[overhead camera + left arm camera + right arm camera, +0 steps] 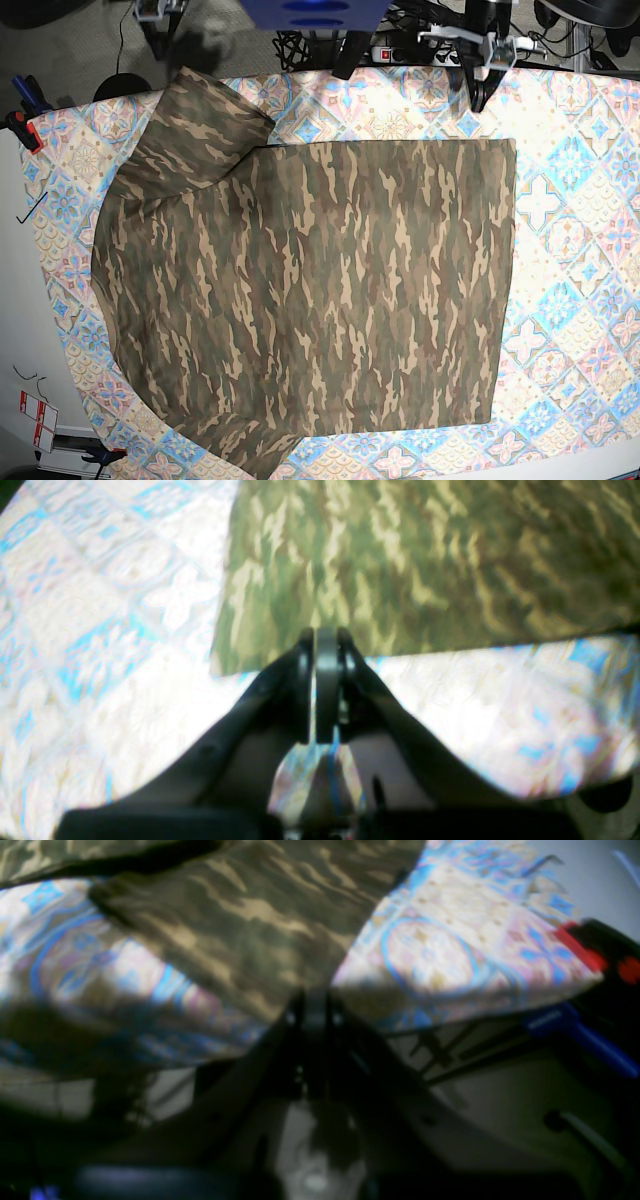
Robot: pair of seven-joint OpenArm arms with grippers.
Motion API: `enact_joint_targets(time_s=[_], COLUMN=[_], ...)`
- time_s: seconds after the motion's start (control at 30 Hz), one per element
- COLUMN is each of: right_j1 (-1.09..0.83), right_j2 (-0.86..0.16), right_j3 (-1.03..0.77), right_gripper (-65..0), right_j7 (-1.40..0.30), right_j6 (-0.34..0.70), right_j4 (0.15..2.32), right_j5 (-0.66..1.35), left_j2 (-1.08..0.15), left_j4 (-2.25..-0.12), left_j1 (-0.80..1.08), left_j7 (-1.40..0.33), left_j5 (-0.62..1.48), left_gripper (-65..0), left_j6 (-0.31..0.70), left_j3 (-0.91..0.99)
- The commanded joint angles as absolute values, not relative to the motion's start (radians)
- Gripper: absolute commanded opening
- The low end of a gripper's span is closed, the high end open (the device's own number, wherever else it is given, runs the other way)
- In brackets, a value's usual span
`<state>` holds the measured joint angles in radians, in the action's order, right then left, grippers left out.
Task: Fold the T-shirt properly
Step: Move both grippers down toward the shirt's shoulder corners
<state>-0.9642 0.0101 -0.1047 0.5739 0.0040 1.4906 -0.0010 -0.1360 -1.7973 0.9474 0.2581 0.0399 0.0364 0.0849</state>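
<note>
The T-shirt (320, 300) lies spread out flat on the tile-patterned cloth (580, 250) that covers the worktop. Its straight hem side is toward the right of the base view, and one sleeve (200, 125) points to the upper left corner. No container is on the worktop.

The left pincer (325, 635) is clenched and holds nothing. It hovers over the cloth, just beside the straight edge of the shirt. The right pincer (312, 1000) is clenched too, empty, near the sleeve at the edge of the worktop. A blue clamp (575, 1032) holds the cloth there.
</note>
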Motion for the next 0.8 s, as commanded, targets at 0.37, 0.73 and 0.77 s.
enact_joint_targets(time_s=[0.37, 0.73, 0.77], right_j1=[-0.88, -0.748, -0.736], right_j2=[-0.064, -0.064, -0.067], right_j3=[-0.027, -0.001, -0.002], right_gripper=[-65.0, -57.3, -54.9], right_j7=[0.067, -0.177, -0.188], right_j6=[0.004, 0.004, 0.005], right_j4=[1.824, 1.87, 1.87], right_j5=[0.008, 0.124, 0.17], left_j2=[-0.14, -0.142, -0.148], left_j4=[-2.028, -2.045, -2.045], left_j1=[0.7, 0.466, 0.449], left_j7=[-0.544, -1.061, -1.093], left_j5=[0.051, 0.328, 0.328], left_gripper=[-65.0, -65.0, -65.0], left_j6=[0.039, 0.429, 0.447], left_j3=[0.105, 0.507, 0.532])
